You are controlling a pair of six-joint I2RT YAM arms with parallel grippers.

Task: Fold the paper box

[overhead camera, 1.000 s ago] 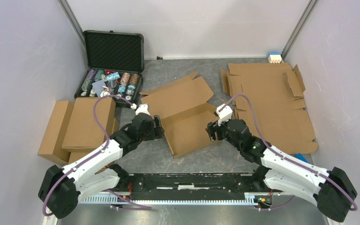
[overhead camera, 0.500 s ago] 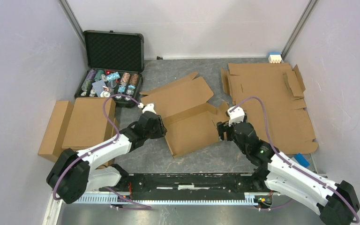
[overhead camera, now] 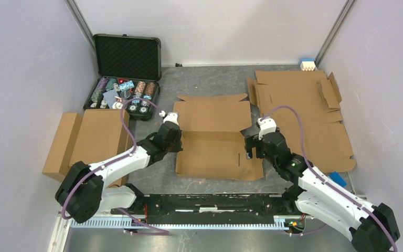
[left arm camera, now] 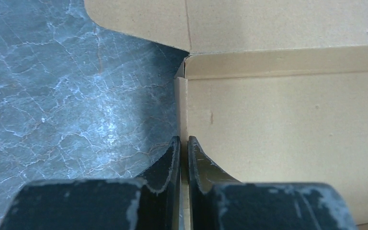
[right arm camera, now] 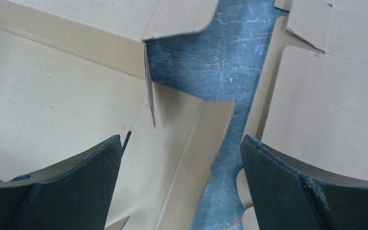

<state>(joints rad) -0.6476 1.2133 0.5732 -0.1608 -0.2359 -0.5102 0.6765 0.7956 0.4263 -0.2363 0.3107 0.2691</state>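
Looking down from the top camera, I see the paper box (overhead camera: 215, 142) lying mid-table, square to the arms and between the two wrists. Its lid panel is spread toward the far side, and the shallow tray part is nearer the arm bases. The left arm (overhead camera: 136, 157) reaches to the box's left edge and the right arm (overhead camera: 304, 176) to its right edge. An open black case (overhead camera: 127, 58) of poker chips sits at the far left of the table (overhead camera: 210, 81). Brown cardboard boxes (overhead camera: 92, 139) lie at the near left, and flat cardboard sheets (overhead camera: 304, 115) cover the right side (flaps and slits show on the top one).

On the left wrist camera, the left jaws are pinched almost together on the box's upright left side wall. The thin cardboard edge runs down into the narrow slit between the two dark fingers (left arm camera: 168, 163). Grey marbled table lies left of that wall, and the tray floor lies right of it.

On the right wrist camera, the right jaws stand wide apart and grip nothing. Between them I see the box's right side flap, leaning outward rather than upright. A strip of table lies beyond it, then one of the flat cardboard sheets. I cannot tell whether either finger touches cardboard.
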